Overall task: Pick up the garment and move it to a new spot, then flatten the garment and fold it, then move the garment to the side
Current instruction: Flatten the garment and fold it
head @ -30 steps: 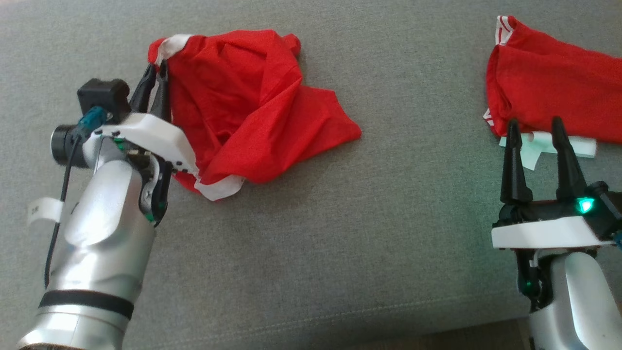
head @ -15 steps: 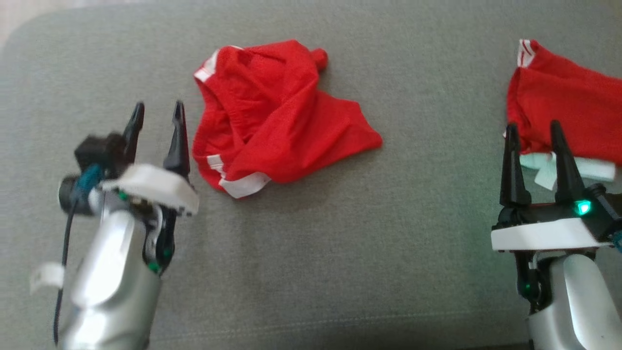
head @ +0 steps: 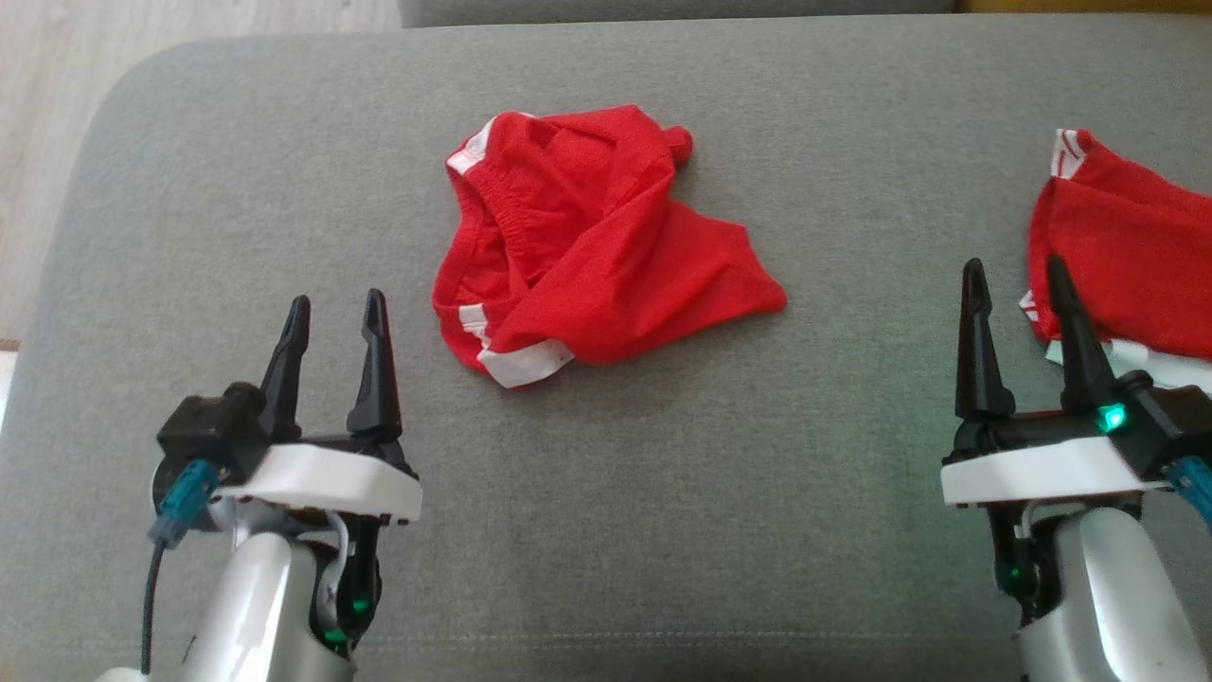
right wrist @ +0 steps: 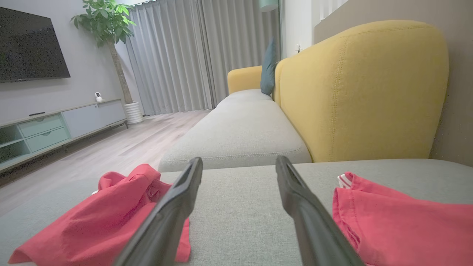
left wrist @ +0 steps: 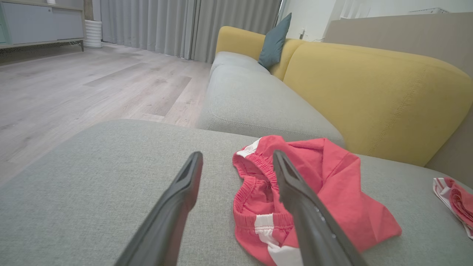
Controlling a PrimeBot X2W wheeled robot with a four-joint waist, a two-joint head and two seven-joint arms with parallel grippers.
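Grey cushion (head: pixel 663 493): garment (head: pixel 587 256) well inside left edge.

cut off: second garment (head: pixel 1127 256), just right of your right claw (head: pixel 1013 265), runs past the head view's edge | hidden: shorts (left wrist: pixel 332 177) near hem, behind your left claw (left wrist: pixel 237 154)

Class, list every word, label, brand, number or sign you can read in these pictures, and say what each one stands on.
No text can be read anywhere.
The red shorts have white stripes but no print or logo.
The white piece under the second red garment is too blurred to tell whether it bears writing.
The television is dark, with no lettering visible.
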